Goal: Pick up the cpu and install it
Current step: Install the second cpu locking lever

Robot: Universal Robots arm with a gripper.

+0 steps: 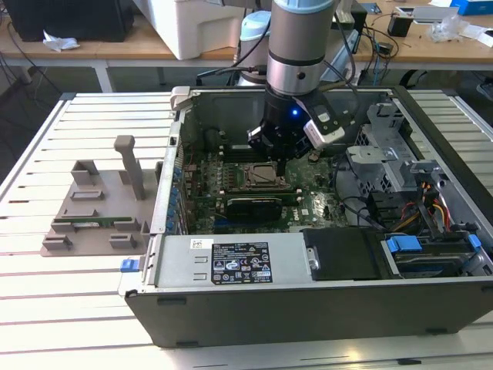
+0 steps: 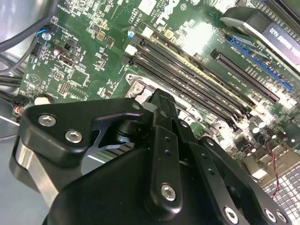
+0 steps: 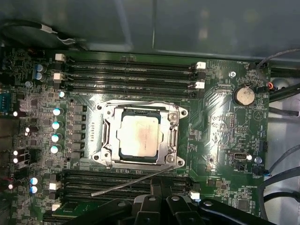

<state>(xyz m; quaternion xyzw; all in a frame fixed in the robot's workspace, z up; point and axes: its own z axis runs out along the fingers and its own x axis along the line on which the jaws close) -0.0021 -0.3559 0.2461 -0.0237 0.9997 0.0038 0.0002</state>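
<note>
1. While the gripper point(image 1: 282, 156) hangs inside the open computer case point(image 1: 431, 139), the cpu point(image 3: 139, 136) lies flat in its socket frame point(image 3: 105, 115), at about twelve o'clock from the finger bases in the first wrist view.
2. The jaws are clenched, with nothing between them.
3. Memory slots point(image 3: 131, 75) flank the socket; a thin lever point(image 3: 126, 185) lies between chip and gripper.

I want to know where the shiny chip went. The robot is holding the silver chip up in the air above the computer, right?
Not quite. The first wrist view shows the cpu already lying in its socket on the green motherboard, not up in the air. The gripper is above it, inside the computer case.
</note>
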